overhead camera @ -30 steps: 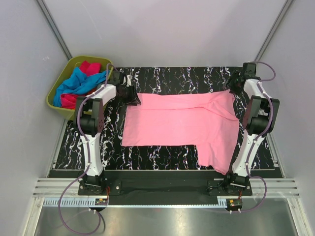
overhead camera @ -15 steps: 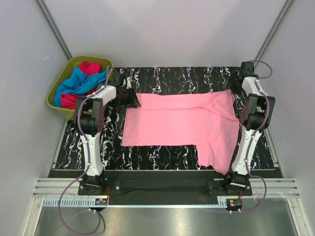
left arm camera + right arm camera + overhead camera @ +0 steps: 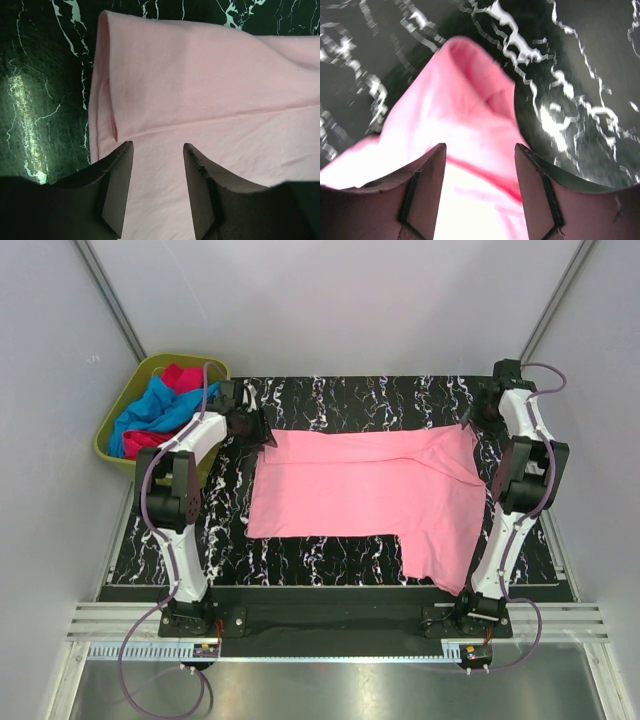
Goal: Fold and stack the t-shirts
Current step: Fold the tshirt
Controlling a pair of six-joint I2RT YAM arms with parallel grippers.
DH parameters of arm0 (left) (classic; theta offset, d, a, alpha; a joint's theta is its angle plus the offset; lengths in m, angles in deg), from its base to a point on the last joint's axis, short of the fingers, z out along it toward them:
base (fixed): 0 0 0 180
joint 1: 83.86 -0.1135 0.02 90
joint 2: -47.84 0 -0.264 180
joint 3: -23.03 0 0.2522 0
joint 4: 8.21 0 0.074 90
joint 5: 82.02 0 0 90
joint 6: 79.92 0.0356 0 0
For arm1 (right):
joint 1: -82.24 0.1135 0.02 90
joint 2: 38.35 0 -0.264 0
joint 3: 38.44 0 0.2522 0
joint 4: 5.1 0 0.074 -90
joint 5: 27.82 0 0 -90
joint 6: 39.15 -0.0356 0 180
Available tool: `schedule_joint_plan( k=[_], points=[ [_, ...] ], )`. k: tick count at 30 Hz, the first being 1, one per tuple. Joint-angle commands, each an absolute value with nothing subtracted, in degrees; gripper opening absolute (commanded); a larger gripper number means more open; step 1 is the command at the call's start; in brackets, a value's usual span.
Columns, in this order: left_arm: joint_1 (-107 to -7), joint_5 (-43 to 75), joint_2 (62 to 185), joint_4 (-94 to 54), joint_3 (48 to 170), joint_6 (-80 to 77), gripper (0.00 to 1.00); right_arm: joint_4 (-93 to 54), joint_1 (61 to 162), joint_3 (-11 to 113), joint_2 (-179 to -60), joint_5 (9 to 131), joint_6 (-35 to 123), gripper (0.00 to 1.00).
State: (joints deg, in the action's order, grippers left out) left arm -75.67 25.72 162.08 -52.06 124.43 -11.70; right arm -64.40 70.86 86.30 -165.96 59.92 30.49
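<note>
Just backs off the far corners of the light pink t-shirt (image 3: 370,490), left gripper (image 3: 157,147) and right gripper (image 3: 479,150) both spread, likely ending this fold.

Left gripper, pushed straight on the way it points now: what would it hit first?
Probably the light pink t-shirt: the left gripper stands open over its corner, though the height above the cloth is unclear.

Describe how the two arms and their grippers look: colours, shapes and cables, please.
The left arm and right arm have white shells with black joints and black bases. A thin purple cable loops along each. The left gripper and right gripper each carry two dark, flat, blunt-tipped fingers.
</note>
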Motion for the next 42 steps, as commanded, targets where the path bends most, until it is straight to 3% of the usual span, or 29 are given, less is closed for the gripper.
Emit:
schedule_joint_plan(
  k=[1,7,18,24,29,42],
  points=[
    [-75.9,23.2,161.2,-52.7,123.7,-12.5,0.49,-66.6,72.9,84.7,-158.2,61.9,31.1,0.64],
    [-75.9,23.2,163.6,-52.9,123.0,-11.6,0.45,-62.8,75.9,77.2,-154.2,68.8,34.7,0.64],
    [-75.8,21.4,167.8,-52.6,124.7,-12.1,0.35,-60.8,77.2,74.8,-153.0,72.0,34.2,0.63],
    [-75.9,21.1,168.1,-53.0,124.9,-12.6,0.36,-60.8,77.2,74.8,-153.8,72.2,34.1,0.62],
    [-75.9,21.1,167.9,-52.7,123.4,-13.2,0.43,-60.7,77.2,75.3,-154.7,72.5,34.0,0.62],
    [-75.8,19.7,164.7,-52.7,121.5,-13.5,0.39,-60.5,77.2,75.3,-155.3,72.9,34.1,0.62]
  ],
)
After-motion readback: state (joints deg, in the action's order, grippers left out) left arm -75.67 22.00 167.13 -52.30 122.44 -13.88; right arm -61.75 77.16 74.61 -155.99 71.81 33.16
